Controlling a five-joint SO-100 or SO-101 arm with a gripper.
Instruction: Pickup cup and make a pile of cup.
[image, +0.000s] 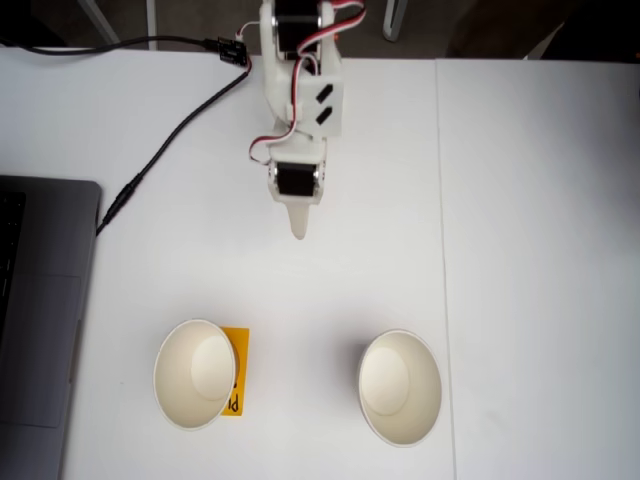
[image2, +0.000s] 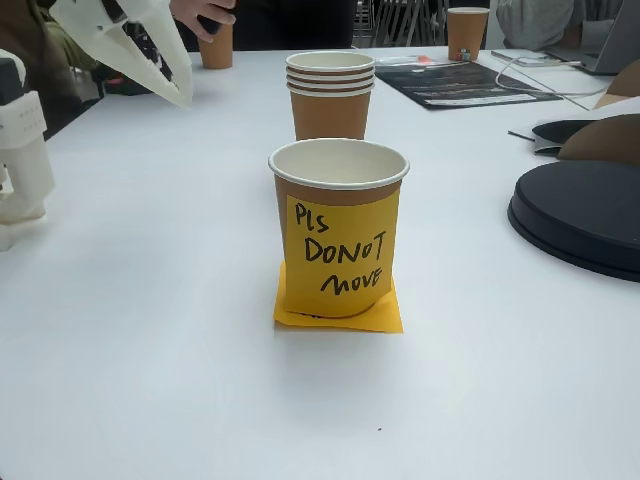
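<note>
Task status: not started, as judged from the present layout. In the fixed view from above, two paper cups stand upright and well apart near the lower edge of the white worktop (image: 520, 200). The left cup (image: 195, 374) rests on an orange sticky note (image: 237, 372) close to the laptop (image: 40, 320) at the left edge. The right cup (image: 399, 387) stands just left of the seam between the two tabletops. The left cup is not nested in another here, so the pick, the carry and the insertion all remain to be done.

In the low fixed view, the near cup (image2: 338, 225) is seen as brown-walled with a handwritten note (image2: 340, 255) stuck to its front, and the far cup (image2: 331, 95) shows several rolled rims, which suggests a stack rather than a single cup.

Arm pose: the arm (image: 300, 90) is extended from the upper edge of the worktop toward the cups, with the gripper (image: 297, 222) pointed down and forward, well short of both cups and roughly between their lines. In the low view the gripper (image2: 178, 90) is raised above the surface at upper left. The fingers appear pressed together into one tapered tip, and nothing is held.
</note>
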